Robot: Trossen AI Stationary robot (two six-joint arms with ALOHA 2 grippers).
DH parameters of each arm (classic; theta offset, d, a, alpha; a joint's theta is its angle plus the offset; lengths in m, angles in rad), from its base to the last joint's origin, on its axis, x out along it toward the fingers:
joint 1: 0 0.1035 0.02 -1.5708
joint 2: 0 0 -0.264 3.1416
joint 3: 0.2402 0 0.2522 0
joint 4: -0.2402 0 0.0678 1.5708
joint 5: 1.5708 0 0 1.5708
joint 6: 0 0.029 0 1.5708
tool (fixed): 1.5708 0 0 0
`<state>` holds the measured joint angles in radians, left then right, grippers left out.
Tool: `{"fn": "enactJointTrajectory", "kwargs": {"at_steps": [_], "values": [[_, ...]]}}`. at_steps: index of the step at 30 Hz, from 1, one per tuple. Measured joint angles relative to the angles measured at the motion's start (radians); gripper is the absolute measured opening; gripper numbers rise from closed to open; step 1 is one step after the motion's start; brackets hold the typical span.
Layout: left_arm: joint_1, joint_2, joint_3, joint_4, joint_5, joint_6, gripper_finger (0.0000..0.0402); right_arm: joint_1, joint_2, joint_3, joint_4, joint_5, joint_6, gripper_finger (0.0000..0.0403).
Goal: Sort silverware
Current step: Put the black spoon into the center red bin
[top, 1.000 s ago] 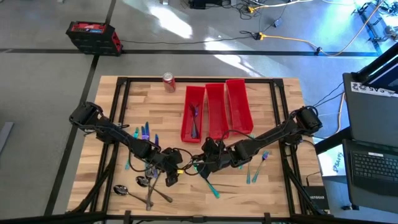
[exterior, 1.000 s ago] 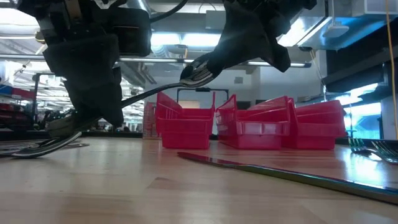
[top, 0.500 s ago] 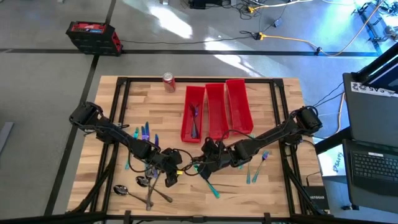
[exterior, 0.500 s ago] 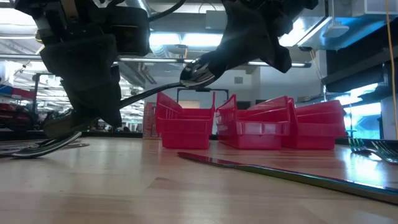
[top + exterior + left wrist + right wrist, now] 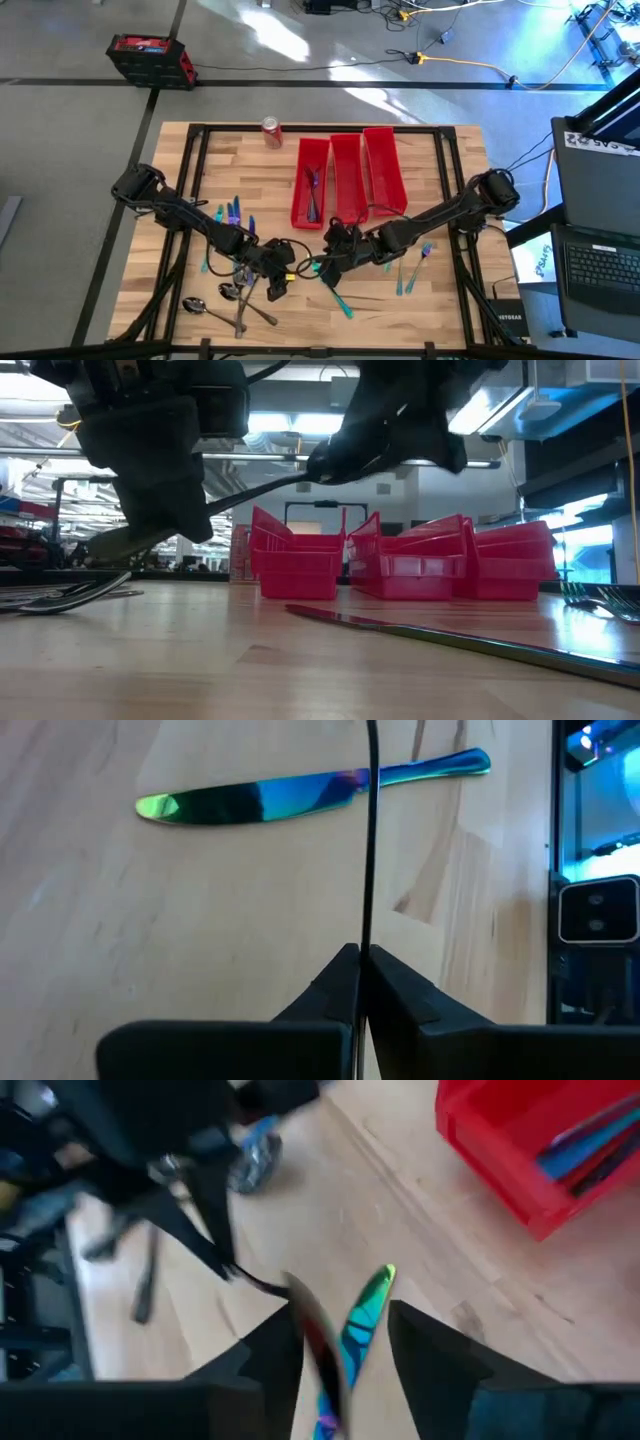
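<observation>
— What's the surface like, and the room?

— I'm on a pale wooden bench point(image 5: 180, 180) with black rails, on a grey floor strewn with cables. A red case point(image 5: 150, 55) sits on the floor past the far left corner, and there's a laptop point(image 5: 600, 265) off to the right. The low view looks into a large hall with strip lights.

— Any writing you can read?

— Yes, "NETGEAR" on the black box at the near right. The print on the red soda can point(image 5: 271, 131) at the far edge is too small for me.

— Containers?

— There are three long red bins point(image 5: 347, 205) side by side. The leftmost holds a few dark and teal pieces point(image 5: 313, 190).

— And the hands?

— My left hand point(image 5: 275, 284) is at the near middle, clenched on the stem of a slim dark utensil point(image 5: 368, 840), which is lifted off the bench. It slants up to my right hand point(image 5: 328, 268), just beside the left. That hand's fingers point(image 5: 430, 1350) stand apart around the utensil's far end — released, not pinching.

— The rest of the silverware?

— An iridescent knife point(image 5: 300, 795) lies flat on the bench under the hands. The spoons point(image 5: 225, 300) are near the front left, teal pieces point(image 5: 232, 213) lie further back on the left, and more point(image 5: 415, 265) are on the right.
</observation>
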<state>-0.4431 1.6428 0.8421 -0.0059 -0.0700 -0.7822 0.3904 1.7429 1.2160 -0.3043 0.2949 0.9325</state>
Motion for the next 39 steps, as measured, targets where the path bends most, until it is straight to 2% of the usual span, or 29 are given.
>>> {"fn": "enactJointTrajectory", "kwargs": {"at_steps": [3,10,16,20,24,26,32,35,39], "values": [[0.000,0.000,0.000,0.000,0.000,-0.005,0.0001,0.001,-0.063,0.000,-0.020,0.015,-0.005,0.0140],[0.025,0.000,0.000,0.029,0.000,-0.036,0.0001,0.018,-0.196,0.001,-0.119,0.172,-0.033,0.0140],[0.078,0.000,0.000,0.266,-0.009,-0.118,0.0001,0.056,-0.292,0.001,-0.187,0.306,-0.075,0.0140],[0.111,0.000,0.000,0.405,-0.051,-0.169,0.0000,0.120,-0.362,0.001,-0.187,0.455,-0.139,0.0140],[0.151,0.000,0.000,0.474,-0.102,-0.262,0.0000,0.196,-0.423,0.001,-0.198,0.634,-0.219,0.0140],[0.177,0.000,-0.001,0.531,-0.110,-0.297,0.0000,0.229,-0.446,0.001,-0.202,0.691,-0.252,0.0140],[0.252,0.000,0.030,0.728,-0.109,-0.321,0.0000,0.305,-0.489,0.001,-0.217,0.751,-0.286,0.0140],[0.300,0.000,0.067,0.712,-0.109,-0.328,0.0000,0.340,-0.510,0.001,-0.230,0.755,-0.292,0.0140],[0.357,0.003,0.104,0.631,-0.089,-0.361,0.0000,0.403,-0.534,0.001,-0.258,0.814,-0.330,0.0140]]}}
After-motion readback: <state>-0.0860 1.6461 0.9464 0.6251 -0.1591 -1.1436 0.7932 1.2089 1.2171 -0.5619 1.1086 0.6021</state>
